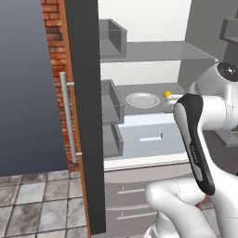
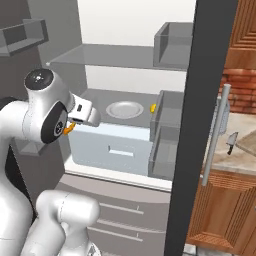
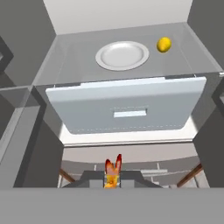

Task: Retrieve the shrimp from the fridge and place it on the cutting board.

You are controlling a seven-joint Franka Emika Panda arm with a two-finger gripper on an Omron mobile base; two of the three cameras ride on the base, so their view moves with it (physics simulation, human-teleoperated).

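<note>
- While the fridge (image 1: 86,116) door stands open, pale interior shows a glass shelf (image 3: 78,65) over a drawer (image 3: 127,109); tiled floor (image 1: 42,200), brick wall (image 1: 56,42).
- No readable labels.
- Shrimp (image 3: 112,171) clamped in the jaws, hand view 6 o'clock, long axis toward 12.
- White plate (image 3: 122,55), yellow item (image 3: 164,44) at 1 o'clock.

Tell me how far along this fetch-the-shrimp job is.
Done: the fridge stands open and the shrimp is off its shelves. In hand: the jaws grip it in front of the drawer. Left: carrying it to the cutting board and setting it down.
</note>
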